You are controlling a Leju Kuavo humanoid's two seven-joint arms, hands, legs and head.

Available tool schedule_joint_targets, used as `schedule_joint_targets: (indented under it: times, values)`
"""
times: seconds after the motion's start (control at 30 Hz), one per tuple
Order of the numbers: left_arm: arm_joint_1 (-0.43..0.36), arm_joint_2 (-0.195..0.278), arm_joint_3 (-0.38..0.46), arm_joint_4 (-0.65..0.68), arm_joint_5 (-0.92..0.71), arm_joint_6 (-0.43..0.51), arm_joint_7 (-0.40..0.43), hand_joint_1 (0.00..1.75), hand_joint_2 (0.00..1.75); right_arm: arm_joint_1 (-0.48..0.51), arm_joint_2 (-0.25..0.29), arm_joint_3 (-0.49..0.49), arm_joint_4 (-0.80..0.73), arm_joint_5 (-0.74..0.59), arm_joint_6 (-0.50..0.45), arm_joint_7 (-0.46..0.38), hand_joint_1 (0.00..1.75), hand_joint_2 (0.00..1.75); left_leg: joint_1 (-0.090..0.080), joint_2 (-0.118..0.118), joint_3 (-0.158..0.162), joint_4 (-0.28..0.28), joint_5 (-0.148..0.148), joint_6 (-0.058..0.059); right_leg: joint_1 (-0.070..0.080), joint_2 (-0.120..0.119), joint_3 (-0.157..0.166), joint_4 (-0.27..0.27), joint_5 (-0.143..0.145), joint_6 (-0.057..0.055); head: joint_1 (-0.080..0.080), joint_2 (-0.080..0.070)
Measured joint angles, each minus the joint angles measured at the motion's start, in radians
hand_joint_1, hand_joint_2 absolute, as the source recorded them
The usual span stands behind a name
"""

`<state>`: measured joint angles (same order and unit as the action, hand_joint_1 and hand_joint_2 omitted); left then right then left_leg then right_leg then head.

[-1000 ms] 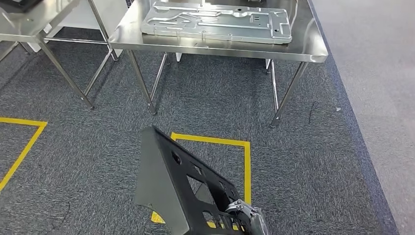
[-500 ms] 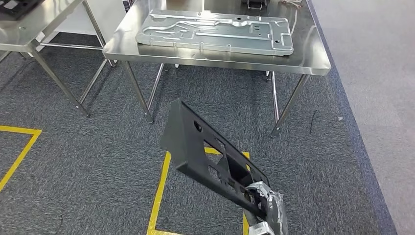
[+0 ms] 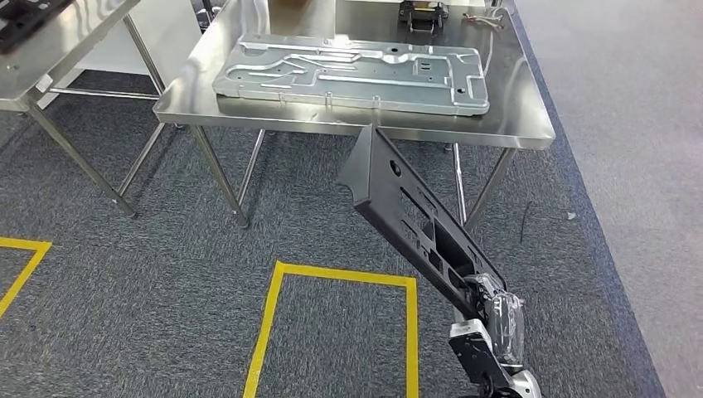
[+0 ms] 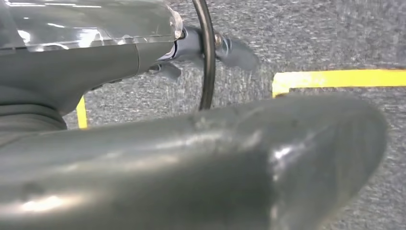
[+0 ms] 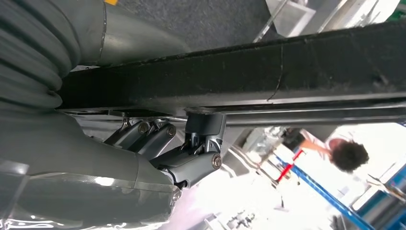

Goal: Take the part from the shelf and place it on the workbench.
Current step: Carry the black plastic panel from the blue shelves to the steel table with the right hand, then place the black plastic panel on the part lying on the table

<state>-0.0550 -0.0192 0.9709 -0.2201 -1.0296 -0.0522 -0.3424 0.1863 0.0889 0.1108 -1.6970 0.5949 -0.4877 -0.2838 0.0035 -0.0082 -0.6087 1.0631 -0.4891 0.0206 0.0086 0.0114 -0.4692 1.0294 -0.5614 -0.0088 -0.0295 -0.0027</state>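
While we hold the black part at its lower end, our right hand grips it, fingers closed on one face and the thumb on the other, as the right wrist view shows from close behind. From the head view the part is a long, flat black panel with several cut-outs, and it rises tilted from our hand up and to the left. Its far end stands in front of the near edge of the worktop, and we cannot tell whether the two touch. On that steel worktop lies a large stamped metal plate, flat and taking up most of the surface; behind it sits a small dark object beside a thin cable. A second steel table stands to the left with something dark on it. Below us the floor is dark grey carpet, marked with yellow tape in an open rectangle just left of our right arm, and with another yellow corner at the left edge. Our left hand hangs over the carpet in its wrist view, and we cannot tell how its fingers lie. In the right wrist view a person is seen blurred in the background, near a blue frame.
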Motion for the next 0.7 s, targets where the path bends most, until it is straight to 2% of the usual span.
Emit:
schedule_joint_targets:
  times: [0.07, 0.1, 0.13, 0.2, 0.23, 0.27, 0.3, 0.33, 0.37, 0.4, 0.43, 0.47, 0.5, 0.53, 0.57, 0.6, 0.63, 0.7]
  values:
    - [-0.001, -0.001, 0.0, 0.0, -0.001, 0.0, -0.001, 0.0, 0.0, -0.004, 0.001, -0.004, 0.002, 0.008, 0.0, 0.004, 1.75, 1.75, 0.005, -0.001, 0.026, -0.018, 0.01, 0.012, 0.0, -0.002, 0.005, 0.024, 0.002, 0.012, 0.0, 0.0]
    - [-0.003, -0.002, 0.0, 0.0, -0.004, -0.001, -0.001, 0.0, 0.0, -0.009, 0.001, -0.005, 0.003, 0.019, -0.001, 0.01, 1.75, 1.75, 0.007, -0.001, 0.04, -0.025, 0.01, 0.016, -0.002, -0.003, -0.008, 0.052, -0.002, 0.018, 0.0, 0.0]
    - [-0.005, -0.002, 0.0, 0.0, -0.008, -0.002, -0.001, 0.0, 0.0, -0.016, 0.001, -0.007, 0.007, 0.035, -0.002, 0.019, 1.75, 1.75, 0.008, 0.0, 0.051, -0.031, 0.009, 0.019, -0.004, -0.004, -0.035, 0.098, -0.016, 0.022, 0.0, 0.0]
    - [-0.007, -0.002, -0.001, 0.0, -0.019, -0.005, -0.001, 0.0, 0.0, -0.039, 0.001, -0.008, 0.023, 0.087, -0.011, 0.051, 1.75, 1.75, 0.008, 0.0, 0.062, -0.036, 0.0, 0.022, -0.01, -0.005, -0.119, 0.209, -0.063, 0.03, 0.0, 0.0]
    - [-0.007, -0.003, -0.002, 0.0, -0.026, -0.007, -0.001, 0.0, 0.0, -0.052, 0.001, -0.008, 0.036, 0.123, -0.018, 0.07, 1.75, 1.75, 0.008, 0.0, 0.067, -0.037, -0.006, 0.022, -0.013, -0.006, -0.16, 0.246, -0.084, 0.034, 0.0, 0.0]
    - [-0.007, -0.003, -0.003, 0.0, -0.033, -0.009, 0.0, 0.0, 0.0, -0.068, 0.001, -0.007, 0.052, 0.162, -0.025, 0.092, 1.75, 1.75, 0.008, -0.001, 0.074, -0.037, -0.014, 0.02, -0.016, -0.006, -0.187, 0.257, -0.089, 0.038, 0.0, 0.0]
    - [-0.007, -0.005, -0.004, 0.0, -0.04, -0.012, 0.0, 0.0, 0.0, -0.086, 0.001, -0.005, 0.07, 0.203, -0.031, 0.113, 1.75, 1.75, 0.008, -0.001, 0.084, -0.037, -0.022, 0.019, -0.019, -0.007, -0.199, 0.237, -0.071, 0.039, 0.0, 0.0]
    - [-0.008, -0.006, -0.006, 0.0, -0.046, -0.014, 0.001, 0.0, 0.0, -0.104, 0.001, -0.003, 0.088, 0.239, -0.034, 0.133, 1.75, 1.75, 0.008, -0.002, 0.096, -0.037, -0.031, 0.016, -0.021, -0.007, -0.196, 0.188, -0.03, 0.038, 0.0, 0.0]
    - [-0.009, -0.008, -0.008, 0.0, -0.053, -0.015, 0.003, 0.0, 0.0, -0.124, 0.001, 0.0, 0.106, 0.271, -0.036, 0.151, 1.75, 1.75, 0.008, -0.002, 0.106, -0.038, -0.04, 0.013, -0.022, -0.008, -0.185, 0.124, 0.028, 0.035, 0.0, 0.0]
    - [-0.012, -0.009, -0.011, 0.0, -0.059, -0.016, 0.005, 0.0, 0.0, -0.145, 0.001, 0.006, 0.125, 0.302, -0.036, 0.17, 1.75, 1.75, 0.008, -0.003, 0.115, -0.038, -0.048, 0.009, -0.019, -0.009, -0.177, 0.073, 0.068, 0.031, 0.0, 0.0]
    - [-0.015, -0.01, -0.014, 0.0, -0.065, -0.017, 0.008, 0.0, 0.0, -0.167, 0.0, 0.013, 0.144, 0.332, -0.035, 0.186, 1.75, 1.75, 0.008, -0.003, 0.121, -0.041, -0.056, 0.003, -0.016, -0.01, -0.171, 0.037, 0.095, 0.025, 0.001, 0.0]
    - [-0.018, -0.01, -0.018, 0.0, -0.072, -0.017, 0.011, 0.0, 0.0, -0.19, 0.0, 0.023, 0.162, 0.364, -0.034, 0.202, 1.75, 1.75, 0.007, -0.002, 0.127, -0.042, -0.059, -0.004, -0.013, -0.01, -0.169, 0.018, 0.108, 0.019, 0.002, 0.0]
    - [-0.022, -0.011, -0.022, 0.0, -0.078, -0.017, 0.013, 0.0, 0.0, -0.215, 0.0, 0.035, 0.181, 0.4, -0.029, 0.218, 1.75, 1.75, 0.006, -0.001, 0.135, -0.042, -0.059, -0.012, -0.011, -0.01, -0.168, 0.014, 0.101, 0.011, 0.002, 0.0]
    - [-0.025, -0.011, -0.026, 0.0, -0.084, -0.018, 0.015, 0.0, 0.0, -0.24, 0.0, 0.051, 0.197, 0.435, -0.021, 0.232, 1.75, 1.75, 0.005, 0.0, 0.14, -0.041, -0.058, -0.018, -0.013, -0.009, -0.158, 0.008, 0.105, 0.001, 0.003, 0.0]
    - [-0.029, -0.011, -0.028, 0.0, -0.091, -0.018, 0.017, 0.0, 0.0, -0.265, 0.0, 0.068, 0.212, 0.468, -0.01, 0.245, 1.75, 1.75, 0.005, 0.001, 0.142, -0.025, -0.056, -0.023, -0.015, -0.008, -0.146, 0.001, 0.108, -0.008, 0.003, 0.0]
    - [-0.034, -0.012, -0.031, 0.0, -0.096, -0.019, 0.018, 0.0, 0.0, -0.291, 0.001, 0.085, 0.226, 0.497, 0.004, 0.258, 1.75, 1.75, 0.006, 0.002, 0.13, 0.005, -0.057, -0.027, -0.016, -0.008, -0.133, -0.003, 0.106, -0.015, 0.002, 0.0]
    - [-0.039, -0.012, -0.033, 0.0, -0.102, -0.019, 0.019, 0.0, 0.0, -0.318, 0.001, 0.104, 0.238, 0.518, 0.019, 0.27, 1.75, 1.75, 0.007, 0.002, 0.103, 0.054, -0.065, -0.029, -0.017, -0.008, -0.121, -0.007, 0.103, -0.02, 0.002, 0.0]
    - [-0.047, -0.013, -0.04, 0.0, -0.112, -0.021, 0.021, 0.0, 0.0, -0.372, 0.002, 0.14, 0.265, 0.545, 0.052, 0.292, 1.75, 1.75, 0.009, 0.003, 0.02, 0.178, -0.107, -0.034, -0.016, -0.008, -0.105, -0.009, 0.089, -0.026, 0.002, 0.0]
